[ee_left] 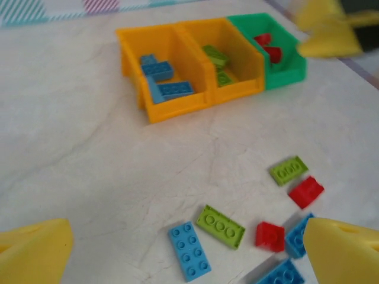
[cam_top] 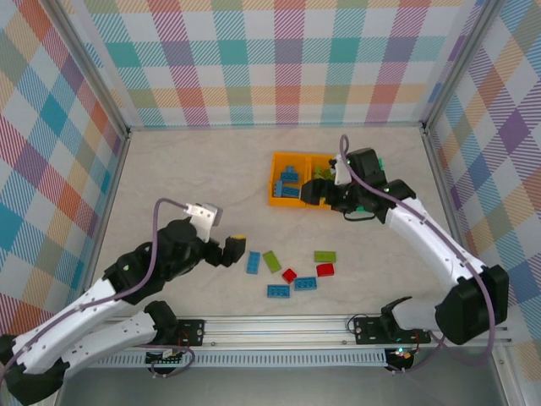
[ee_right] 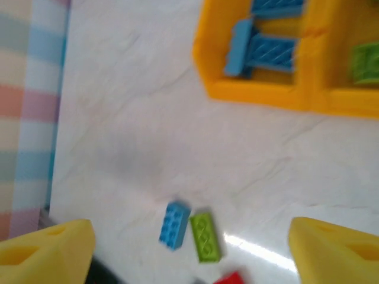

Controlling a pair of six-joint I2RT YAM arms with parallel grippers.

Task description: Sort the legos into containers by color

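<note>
Though loose, seven legos (ee_left: 220, 226); three containers (ee_left: 177, 105)

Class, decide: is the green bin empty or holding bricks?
Holding bricks: red bricks lie inside the green bin, seen from the left wrist.

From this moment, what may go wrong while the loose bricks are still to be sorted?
1. The blue brick and the lime green brick lie close together, so the open left gripper might take both, or push one away.
2. A red brick lies right beside a second blue brick; the wrong colour could be carried along with it.
</note>
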